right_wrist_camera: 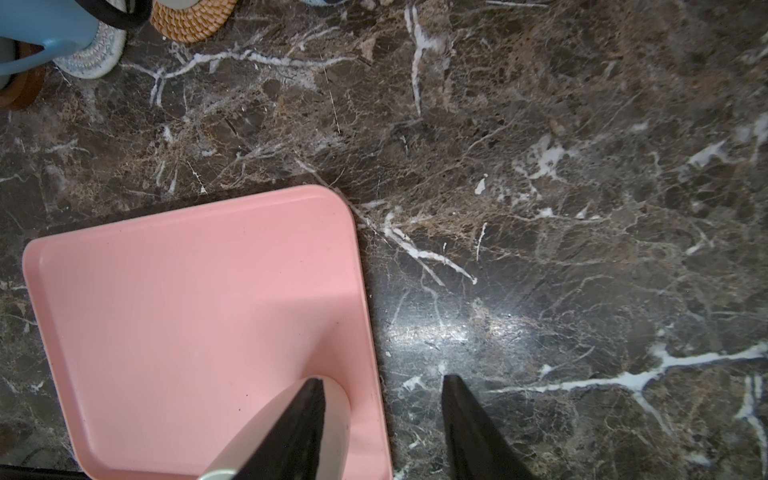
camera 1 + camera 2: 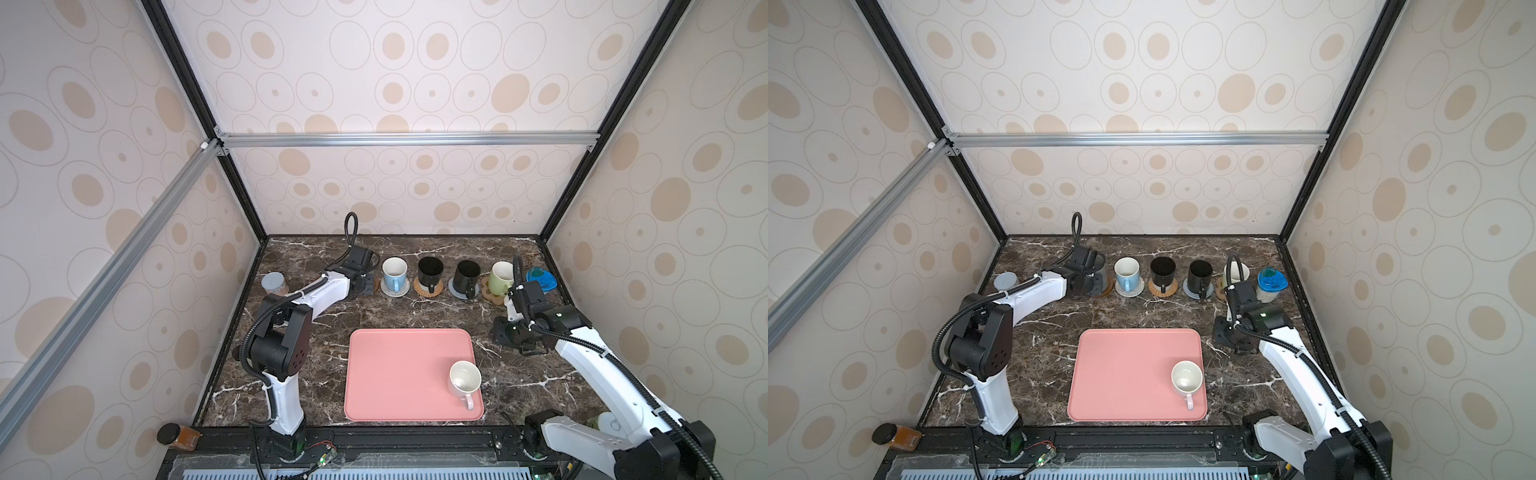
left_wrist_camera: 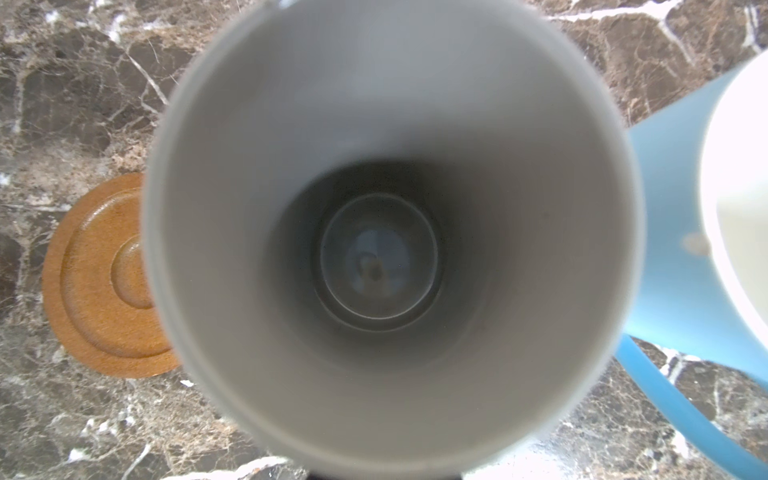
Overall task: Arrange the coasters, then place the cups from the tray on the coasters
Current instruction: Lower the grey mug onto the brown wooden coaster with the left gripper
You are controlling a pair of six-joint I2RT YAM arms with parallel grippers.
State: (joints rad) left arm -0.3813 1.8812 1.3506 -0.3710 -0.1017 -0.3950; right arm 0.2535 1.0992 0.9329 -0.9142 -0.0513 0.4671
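Placing the fifth cup: my left tool (image 2: 362,286) is clamped on the grey mug (image 3: 374,249) and holds it upright over the brown wooden coaster (image 3: 95,282) so it can go down flat. Much of that disc shows to one side of the mug, so I judge it off-centre, and I cannot tell whether the base touches.

Just beside it, the blue-handled mug (image 2: 394,272) on the cream woven coaster (image 2: 395,291) leaves little room on that flank. The line along the far side of the worktop (image 2: 415,311) goes on with one black mug (image 2: 430,270), a second black mug (image 2: 466,274) and the light green mug (image 2: 500,276), each on a coaster.

My right tool (image 1: 384,378) hangs empty, jaws apart, by the far right corner of the pink tray (image 2: 395,374). I judge it staged for the white mug (image 2: 464,378), which stands alone on the tray close to the rim. Bare marble between tray and row gives a free lane. No spare coaster shows.
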